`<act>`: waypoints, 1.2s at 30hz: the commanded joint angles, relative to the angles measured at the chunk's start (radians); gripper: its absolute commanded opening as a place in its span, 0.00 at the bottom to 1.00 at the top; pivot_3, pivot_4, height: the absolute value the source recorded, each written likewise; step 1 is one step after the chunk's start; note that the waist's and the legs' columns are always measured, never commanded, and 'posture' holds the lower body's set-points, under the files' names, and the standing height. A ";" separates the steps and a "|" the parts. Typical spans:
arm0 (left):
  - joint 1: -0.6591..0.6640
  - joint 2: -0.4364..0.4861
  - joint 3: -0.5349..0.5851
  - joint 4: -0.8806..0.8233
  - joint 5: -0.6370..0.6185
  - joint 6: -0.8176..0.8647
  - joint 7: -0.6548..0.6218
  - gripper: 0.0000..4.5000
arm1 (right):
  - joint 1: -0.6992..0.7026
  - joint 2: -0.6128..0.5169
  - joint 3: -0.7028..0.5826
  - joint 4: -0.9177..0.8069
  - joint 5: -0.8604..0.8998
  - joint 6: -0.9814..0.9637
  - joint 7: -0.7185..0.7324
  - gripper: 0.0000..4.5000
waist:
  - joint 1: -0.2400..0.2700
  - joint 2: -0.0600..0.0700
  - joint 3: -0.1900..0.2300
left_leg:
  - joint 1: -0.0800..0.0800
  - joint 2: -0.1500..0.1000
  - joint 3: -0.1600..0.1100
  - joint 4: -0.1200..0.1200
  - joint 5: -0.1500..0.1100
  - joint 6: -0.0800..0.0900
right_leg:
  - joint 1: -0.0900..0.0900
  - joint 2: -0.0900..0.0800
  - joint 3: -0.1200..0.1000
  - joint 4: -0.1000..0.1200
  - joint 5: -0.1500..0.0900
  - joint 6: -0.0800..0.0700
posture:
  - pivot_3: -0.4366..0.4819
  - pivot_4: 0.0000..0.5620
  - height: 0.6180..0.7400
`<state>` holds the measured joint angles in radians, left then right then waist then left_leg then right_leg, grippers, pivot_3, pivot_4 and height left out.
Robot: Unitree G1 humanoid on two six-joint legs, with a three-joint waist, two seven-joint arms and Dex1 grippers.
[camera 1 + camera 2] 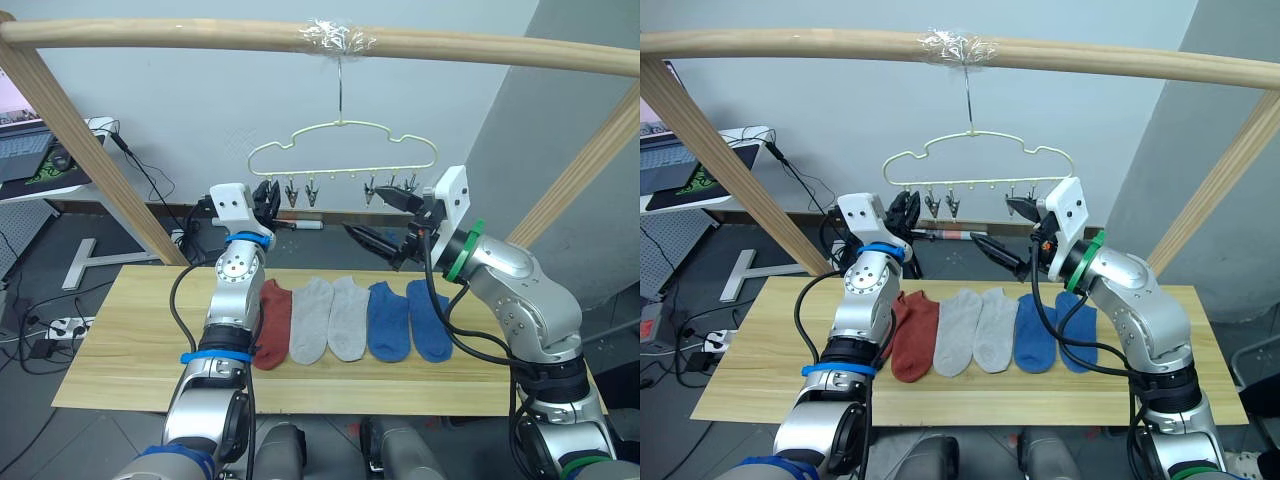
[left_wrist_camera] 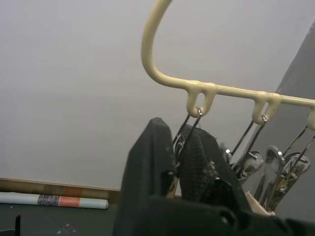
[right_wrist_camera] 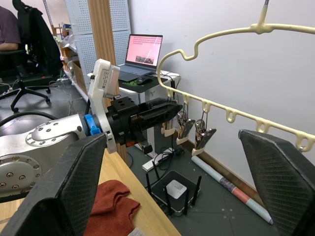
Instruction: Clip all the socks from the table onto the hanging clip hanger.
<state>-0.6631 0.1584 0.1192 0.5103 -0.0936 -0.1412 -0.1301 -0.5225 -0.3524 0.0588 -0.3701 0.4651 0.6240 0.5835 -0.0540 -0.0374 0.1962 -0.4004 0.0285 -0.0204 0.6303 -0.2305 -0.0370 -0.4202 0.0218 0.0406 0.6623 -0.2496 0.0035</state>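
Socks (image 1: 348, 318) lie untouched; left end effector (image 1: 266, 203) pinches a hanger clip (image 2: 183, 147), right end effector (image 1: 385, 218) wide.

- A pale grey wall (image 1: 200, 110) stands behind a round wooden pole frame (image 1: 180, 35).
- A laptop (image 3: 140, 56) sits on a white desk (image 1: 45, 190).
- Cables (image 1: 30, 345) lie on the dark floor (image 1: 120, 235).
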 commanded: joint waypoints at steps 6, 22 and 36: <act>-0.013 0.004 0.004 -0.032 -0.005 -0.021 -0.014 0.02 | -0.009 -0.004 -0.016 -0.041 0.019 -0.010 0.004 1.00 | 0.000 0.000 0.000 | 0.000 0.000 0.000 0.000 0.000 0.000 | 0.000 0.000 0.000 0.000 0.000 0.000 | 0.37 0.32 1.00; 0.118 0.066 0.022 -0.255 -0.072 0.185 -0.101 0.02 | 0.229 -0.079 0.051 0.440 -0.329 -0.149 -0.150 1.00 | -0.004 0.000 -0.001 | 0.003 0.000 0.004 0.001 0.001 -0.001 | 0.000 -0.005 0.002 0.003 0.001 0.002 | 0.42 0.27 1.00; 0.128 0.060 0.008 -0.284 -0.066 0.208 -0.093 0.02 | 0.069 0.008 0.006 0.967 -0.363 -0.275 -0.130 0.92 | -0.001 0.000 -0.001 | 0.001 0.000 0.005 0.004 0.001 -0.001 | 0.000 0.000 0.004 0.002 0.004 0.002 | 0.44 0.29 1.00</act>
<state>-0.5420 0.2184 0.1235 0.2638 -0.1586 0.0626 -0.2288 -0.4357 -0.3406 0.0776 0.5802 0.1080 0.3694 0.4378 -0.0547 -0.0374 0.1955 -0.3991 0.0284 -0.0153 0.6342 -0.2296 -0.0378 -0.4199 0.0214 0.0450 0.6646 -0.2460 0.0058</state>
